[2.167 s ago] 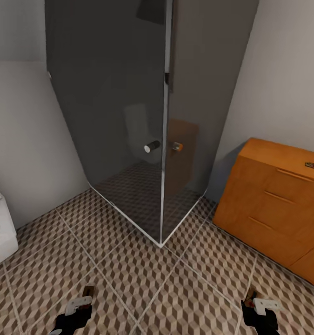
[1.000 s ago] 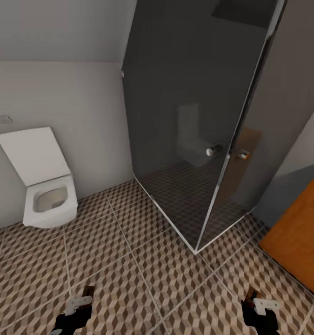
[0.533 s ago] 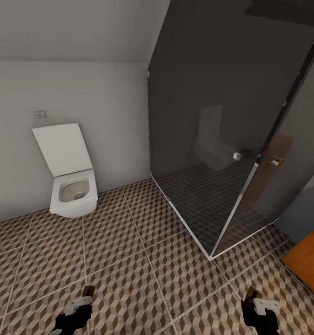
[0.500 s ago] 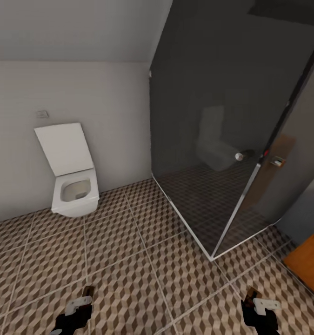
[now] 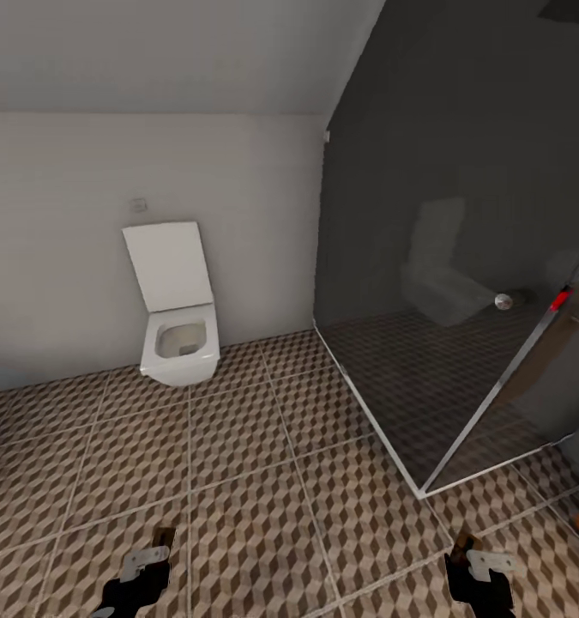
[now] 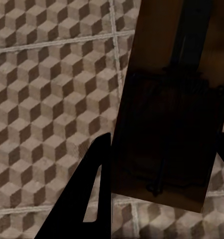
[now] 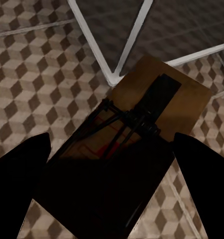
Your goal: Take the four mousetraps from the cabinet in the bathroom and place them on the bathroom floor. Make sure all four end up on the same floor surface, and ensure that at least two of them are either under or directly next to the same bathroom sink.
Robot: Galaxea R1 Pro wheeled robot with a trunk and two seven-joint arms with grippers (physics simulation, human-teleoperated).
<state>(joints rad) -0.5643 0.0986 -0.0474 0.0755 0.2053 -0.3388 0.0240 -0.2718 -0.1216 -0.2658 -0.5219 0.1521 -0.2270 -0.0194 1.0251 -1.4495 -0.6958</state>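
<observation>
The robot is in transit across the bathroom floor (image 5: 263, 481), a mousetrap in each gripper. In the left wrist view the left gripper (image 6: 157, 164) has its fingers clamped on a brown mousetrap (image 6: 167, 124), held flat between the dark fingers over the cube-patterned tiles; its wire parts are in shadow. In the right wrist view the right gripper (image 7: 112, 169) grasps a second mousetrap (image 7: 142, 129), its black wire and red marking plain, hanging above the white corner of the shower tray (image 7: 112, 77). Both arms sit low and tucked near the base — a carrying posture, likely to keep the traps steady while driving. Ahead stand a white toilet (image 5: 179, 330) against the wall and the dark glass shower enclosure (image 5: 461, 257). No readable writing shows anywhere.
</observation>
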